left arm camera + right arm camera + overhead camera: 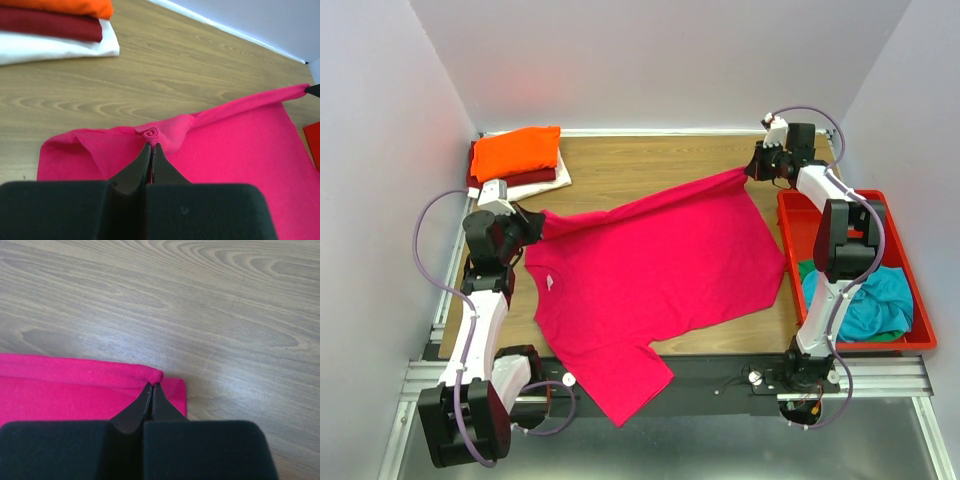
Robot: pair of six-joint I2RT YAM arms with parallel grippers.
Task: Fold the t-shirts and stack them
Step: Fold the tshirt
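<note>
Above the table [650, 160], the left gripper [151, 146] and right gripper [152, 386] each clamp an edge of the pink-red t-shirt [650, 285], seemingly light, limp cloth best gripped at corners.

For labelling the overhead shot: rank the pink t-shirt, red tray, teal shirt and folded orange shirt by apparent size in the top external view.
1. pink t-shirt
2. red tray
3. teal shirt, partly covered by the right arm
4. folded orange shirt, only slightly smaller than the teal one, so this pair is unsure.
</note>
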